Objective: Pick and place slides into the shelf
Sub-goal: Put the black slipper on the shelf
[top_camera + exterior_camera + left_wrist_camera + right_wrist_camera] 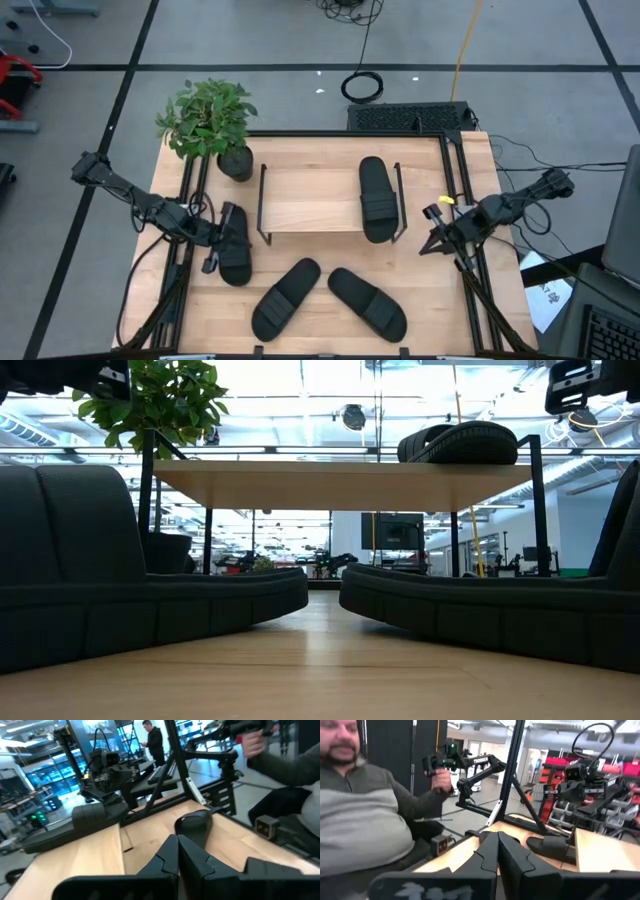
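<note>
The shelf (320, 200) stands mid-table with one black slide (377, 198) lying flat on the right end of its board; the low view shows that slide (460, 442) on top. A second slide (236, 250) lies on the table left of the shelf. Two more slides (285, 297) (367, 302) lie sole-down near the near edge. My left gripper (218, 238) hovers shut above the left slide's edge, higher than the shelf board, with nothing between its fingers (177, 845). My right gripper (440, 222) waits shut at the table's right edge (497, 845).
A potted plant (210, 125) stands at the far left corner beside the shelf. A person (365, 810) sits beyond the table's near side holding a control arm. Bare tabletop (430, 280) shows between the shelf and the right edge.
</note>
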You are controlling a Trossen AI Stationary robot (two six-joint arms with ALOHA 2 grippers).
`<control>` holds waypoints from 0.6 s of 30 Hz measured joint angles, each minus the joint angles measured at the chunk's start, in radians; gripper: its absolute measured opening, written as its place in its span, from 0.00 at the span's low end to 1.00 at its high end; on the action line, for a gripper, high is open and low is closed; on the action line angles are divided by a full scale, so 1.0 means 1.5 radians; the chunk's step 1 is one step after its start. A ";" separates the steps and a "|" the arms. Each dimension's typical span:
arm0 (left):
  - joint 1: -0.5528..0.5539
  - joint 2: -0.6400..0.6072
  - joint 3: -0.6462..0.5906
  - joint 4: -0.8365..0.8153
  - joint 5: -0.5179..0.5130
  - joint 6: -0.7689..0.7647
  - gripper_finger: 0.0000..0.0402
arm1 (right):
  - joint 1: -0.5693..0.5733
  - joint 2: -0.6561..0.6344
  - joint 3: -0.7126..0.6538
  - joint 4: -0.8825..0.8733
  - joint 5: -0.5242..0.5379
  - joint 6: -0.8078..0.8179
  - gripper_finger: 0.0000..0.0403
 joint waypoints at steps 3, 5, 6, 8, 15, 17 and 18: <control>0.000 0.000 0.000 0.010 0.008 0.004 0.02 | 0.000 0.000 -0.004 -0.001 0.000 -0.018 0.00; 0.000 0.000 0.000 0.018 0.008 0.013 0.02 | 0.000 0.000 -0.004 0.001 0.000 -0.022 0.00; 0.000 0.000 0.000 0.020 0.008 0.019 0.02 | 0.000 0.000 -0.004 0.003 0.000 -0.029 0.00; 0.000 0.000 0.011 0.013 0.008 0.027 0.02 | 0.000 0.000 -0.004 0.004 0.001 -0.048 0.00; -0.062 0.074 0.191 -0.153 -0.080 -0.010 0.02 | 0.000 0.000 -0.004 0.034 0.002 -0.066 0.00; -0.096 0.112 0.256 -0.229 -0.159 -0.005 0.02 | 0.000 0.000 -0.004 0.036 0.003 -0.070 0.00; -0.114 0.130 0.290 -0.273 -0.214 -0.011 0.02 | 0.000 0.000 -0.004 0.036 0.003 -0.070 0.00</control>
